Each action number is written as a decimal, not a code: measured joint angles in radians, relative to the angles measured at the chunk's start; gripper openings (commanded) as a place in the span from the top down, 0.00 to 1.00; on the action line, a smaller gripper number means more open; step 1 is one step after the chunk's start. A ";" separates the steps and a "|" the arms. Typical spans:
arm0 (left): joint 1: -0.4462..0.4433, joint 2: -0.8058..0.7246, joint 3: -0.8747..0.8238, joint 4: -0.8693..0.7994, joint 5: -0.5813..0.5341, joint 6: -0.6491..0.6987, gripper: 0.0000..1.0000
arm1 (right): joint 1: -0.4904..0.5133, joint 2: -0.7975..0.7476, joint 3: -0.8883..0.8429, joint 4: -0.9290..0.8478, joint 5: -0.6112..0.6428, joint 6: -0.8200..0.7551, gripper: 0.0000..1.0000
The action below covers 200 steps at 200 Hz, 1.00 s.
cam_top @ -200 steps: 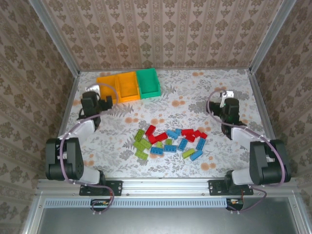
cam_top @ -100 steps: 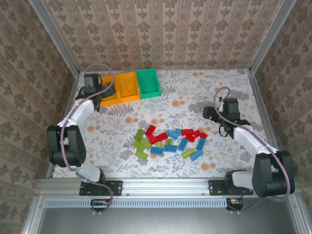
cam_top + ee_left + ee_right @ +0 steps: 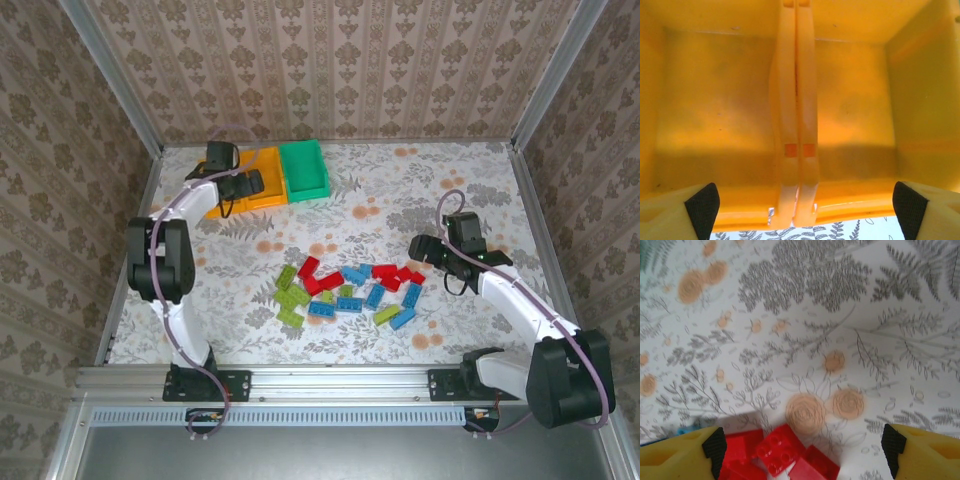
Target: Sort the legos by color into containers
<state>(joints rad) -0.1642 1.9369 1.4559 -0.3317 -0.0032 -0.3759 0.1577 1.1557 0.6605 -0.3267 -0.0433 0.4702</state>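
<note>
Left wrist: two orange containers side by side, walls touching, both empty; left fingers spread wide over them, gripping nothing. Top external: green container right beside the orange pair at far left of the surface, also empty. Legos, small studded red, blue and lime bricks, clustered mid-surface. Right fingers wide, empty, over red ones
</note>
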 measured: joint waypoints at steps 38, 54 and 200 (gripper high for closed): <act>-0.013 0.055 0.031 -0.018 0.008 -0.009 0.37 | 0.050 0.000 0.000 -0.048 0.018 0.032 0.15; -0.018 0.074 0.039 -0.018 0.012 -0.014 0.40 | 0.077 0.007 0.000 -0.048 0.026 0.040 0.15; -0.210 0.090 0.041 0.008 0.039 -0.010 0.75 | 0.297 0.250 0.149 -0.068 0.089 0.030 0.13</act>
<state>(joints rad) -0.3740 2.0274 1.4967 -0.3241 0.0357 -0.3859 0.4549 1.4055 0.8093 -0.3943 0.0460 0.5003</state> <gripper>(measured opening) 0.257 0.869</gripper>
